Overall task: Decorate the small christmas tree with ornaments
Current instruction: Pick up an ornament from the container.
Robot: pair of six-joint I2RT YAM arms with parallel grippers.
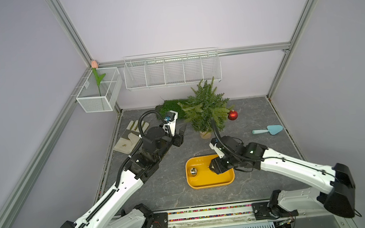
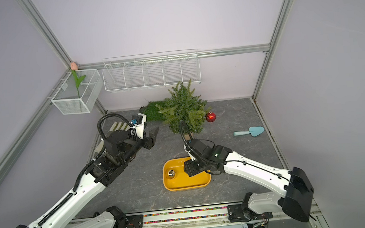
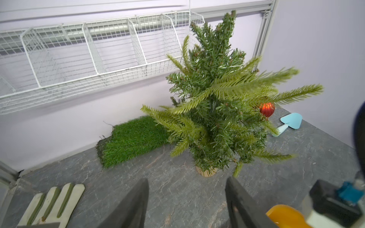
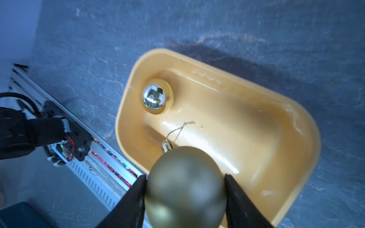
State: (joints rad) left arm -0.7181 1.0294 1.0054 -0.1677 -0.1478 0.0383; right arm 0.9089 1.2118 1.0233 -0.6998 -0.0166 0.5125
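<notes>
**A:** What's on your screens, biggest thing first?

**B:** I see the grey table [image 1: 161, 188]. Toward the back of it the small christmas tree [image 1: 203, 108] stands upright on its pale base, just in front of a green turf mat [image 1: 169, 106].

**A:** And nearer you?

**B:** A yellow tray [image 1: 203, 179] sits on the table in front of the tree. My right gripper [image 4: 185, 176] is over its right end. The jaws are clamped on either side of the matte gold bauble [image 4: 185, 189], with its cap and string loop pointing out ahead.

**A:** Left side?

**B:** My left gripper [image 3: 187, 179] hangs above the table just short of the tree, jaws apart with nothing between them.

**A:** The other ornaments?

**B:** The shiny mirror bauble [image 4: 154, 96] lies at the left end of the tray, apart from the one I'm holding. The red ribbed bauble [image 1: 232, 115] is at a branch tip on the tree's right side.
</notes>
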